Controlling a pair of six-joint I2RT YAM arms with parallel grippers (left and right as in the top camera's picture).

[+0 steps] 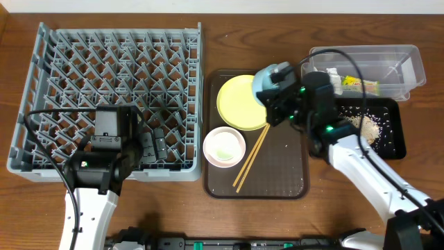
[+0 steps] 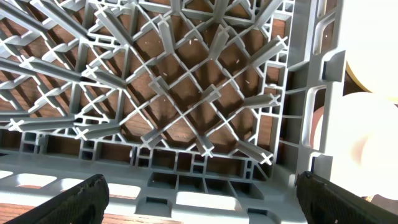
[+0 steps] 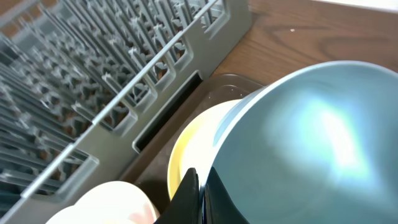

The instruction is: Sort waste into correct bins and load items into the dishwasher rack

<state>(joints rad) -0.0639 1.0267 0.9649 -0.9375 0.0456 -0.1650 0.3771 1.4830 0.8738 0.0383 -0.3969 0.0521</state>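
While right pincer (image 3: pixel 200 202) clamps light blue bowl (image 3: pixel 298 143), left pincer (image 2: pixel 200 196) apart over rack (image 2: pixel 186 93), wrapper (image 1: pixel 359 85) print unreadable

A dark brown tray (image 1: pixel 277 170) with rounded corners lies just 3 o'clock of the centre, its long sides running from 12 to 6 o'clock. It rests flat on a wooden table (image 1: pixel 170 208) with reddish-brown grain. A pale strip (image 1: pixel 208 5) borders the table at 12 o'clock.
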